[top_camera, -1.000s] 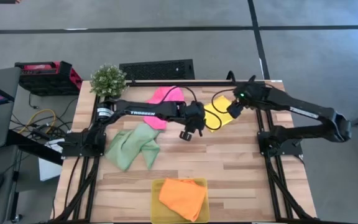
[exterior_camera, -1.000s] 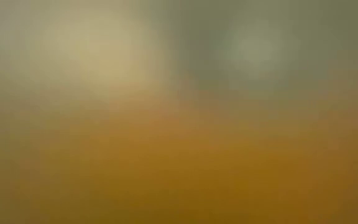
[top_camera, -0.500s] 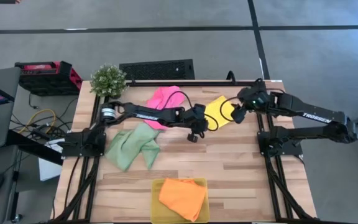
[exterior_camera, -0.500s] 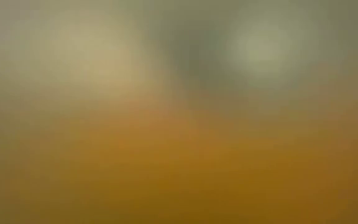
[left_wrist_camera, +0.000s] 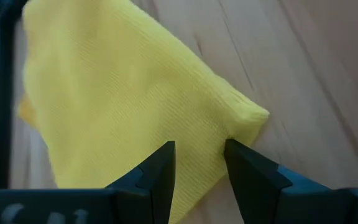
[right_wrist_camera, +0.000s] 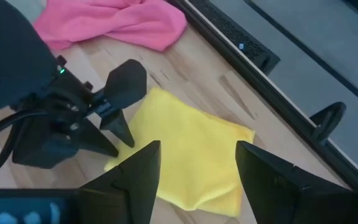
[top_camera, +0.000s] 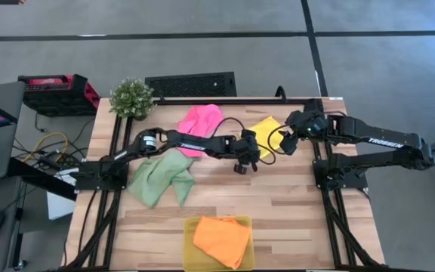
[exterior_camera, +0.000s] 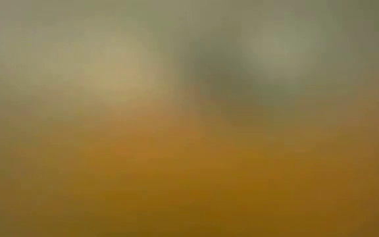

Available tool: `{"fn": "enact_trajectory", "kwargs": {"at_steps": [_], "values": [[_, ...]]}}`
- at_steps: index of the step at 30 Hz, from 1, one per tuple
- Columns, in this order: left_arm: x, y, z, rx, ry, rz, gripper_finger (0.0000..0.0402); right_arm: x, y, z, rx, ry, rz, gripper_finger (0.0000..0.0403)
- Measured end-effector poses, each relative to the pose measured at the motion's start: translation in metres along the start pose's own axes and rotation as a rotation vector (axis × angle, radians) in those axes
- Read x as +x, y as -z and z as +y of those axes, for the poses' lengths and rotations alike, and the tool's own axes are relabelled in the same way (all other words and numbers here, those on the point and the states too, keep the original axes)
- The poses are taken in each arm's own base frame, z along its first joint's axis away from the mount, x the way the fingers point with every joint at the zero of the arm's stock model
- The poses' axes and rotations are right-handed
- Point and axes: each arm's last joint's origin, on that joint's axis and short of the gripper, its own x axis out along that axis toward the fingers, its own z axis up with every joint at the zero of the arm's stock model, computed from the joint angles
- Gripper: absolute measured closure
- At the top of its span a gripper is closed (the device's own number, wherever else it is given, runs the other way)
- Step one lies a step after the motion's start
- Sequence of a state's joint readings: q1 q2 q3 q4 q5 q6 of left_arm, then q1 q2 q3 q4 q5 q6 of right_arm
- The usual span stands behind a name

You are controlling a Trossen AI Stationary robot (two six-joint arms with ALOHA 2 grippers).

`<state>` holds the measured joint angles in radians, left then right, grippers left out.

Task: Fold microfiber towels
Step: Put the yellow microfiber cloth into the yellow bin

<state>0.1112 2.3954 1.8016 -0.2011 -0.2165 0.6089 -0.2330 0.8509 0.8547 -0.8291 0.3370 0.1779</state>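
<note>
The yellow towel (top_camera: 269, 134) is seen folded flat, ribbed in weave, with one thick doubled corner, lying at about one o'clock on the tabletop (top_camera: 278, 196). The left gripper (left_wrist_camera: 199, 163) is poised at its edge with fingers parted, nothing clasped. The right gripper (right_wrist_camera: 197, 163) is held well above it, fingers partly open. The pink towel (top_camera: 202, 125) lies crumpled at twelve, the green towel (top_camera: 160, 177) rumpled at nine, the orange towel (top_camera: 222, 239) in the tray (top_camera: 189, 249) at six.

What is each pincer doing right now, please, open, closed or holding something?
Left pincer: open, holding nothing, fingers over the yellow towel near its corner.
Right pincer: open, empty, above the same yellow towel.
</note>
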Motion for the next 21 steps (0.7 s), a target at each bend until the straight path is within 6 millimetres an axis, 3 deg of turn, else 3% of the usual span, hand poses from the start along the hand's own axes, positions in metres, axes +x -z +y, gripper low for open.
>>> {"fn": "enact_trajectory", "kwargs": {"at_steps": [4,11,16,21], "values": [[-0.007,0.000,0.002,-0.014,0.016,0.025,0.0267,0.000,0.000,0.001,-0.002,-0.002,0.000,0.0171],[-0.028,-0.017,0.014,-0.011,0.029,0.016,0.0267,0.000,0.000,0.001,-0.002,-0.002,0.000,0.0171],[-0.024,-0.014,0.007,-0.015,0.157,-0.014,0.0267,0.000,0.000,0.000,-0.002,-0.001,-0.001,0.0171],[-0.008,-0.008,-0.001,-0.019,0.159,-0.011,0.0267,0.000,0.000,0.001,-0.004,-0.001,-0.001,0.0171]]}}
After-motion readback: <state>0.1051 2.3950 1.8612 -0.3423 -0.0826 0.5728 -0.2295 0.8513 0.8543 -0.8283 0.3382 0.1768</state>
